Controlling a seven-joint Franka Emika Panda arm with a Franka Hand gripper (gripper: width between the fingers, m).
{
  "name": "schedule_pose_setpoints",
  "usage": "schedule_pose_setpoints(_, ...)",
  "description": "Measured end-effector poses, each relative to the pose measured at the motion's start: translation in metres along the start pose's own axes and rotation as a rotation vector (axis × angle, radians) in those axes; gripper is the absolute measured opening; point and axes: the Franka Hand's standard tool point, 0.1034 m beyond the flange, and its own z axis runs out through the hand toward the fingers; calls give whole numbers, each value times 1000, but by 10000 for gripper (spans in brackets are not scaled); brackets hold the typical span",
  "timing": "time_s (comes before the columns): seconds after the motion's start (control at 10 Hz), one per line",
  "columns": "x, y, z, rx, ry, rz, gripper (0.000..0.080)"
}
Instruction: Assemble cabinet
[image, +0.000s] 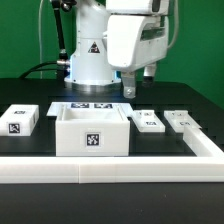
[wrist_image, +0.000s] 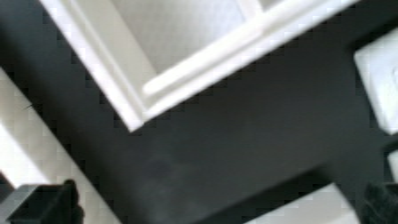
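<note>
The cabinet (image: 92, 135) is a large white hollow box with a marker tag on its front, standing mid-table. One of its corners and its rim show in the wrist view (wrist_image: 151, 75). Two small white tagged insert panels (image: 150, 120) (image: 182, 122) lie to the exterior view's right of it. My gripper (image: 130, 92) hangs above the dark table in front of the panels, just off the cabinet's front right corner. It is open and empty: in the wrist view the gripper (wrist_image: 210, 205) has its dark fingertips (wrist_image: 39, 205) far apart with only table and parts of the white rail between them.
A lone small flat tagged block (image: 20, 120) lies at the exterior view's left. A long white rail (image: 110, 167) runs along the front and up the right side. The marker board (image: 88, 106) lies behind the cabinet. The robot base (image: 90, 60) stands at the back.
</note>
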Motion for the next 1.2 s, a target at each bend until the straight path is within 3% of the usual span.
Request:
schedule_pose_setpoints(0.1,-10,0,0,3,-4,8,798)
schedule_pose_setpoints(0.5,-7,0,2,1,-2,-2,798)
schedule_pose_setpoints(0.6,-10,2,4,-37,18,-126,798)
schedule_pose_setpoints(0.7,-15,0,6,-40,18,-179,798)
schedule_pose_setpoints(1.0,-27,1,6,-31,1,-313,798)
schedule_pose_setpoints(1.2,-27,1,6,-32,1,-308,798)
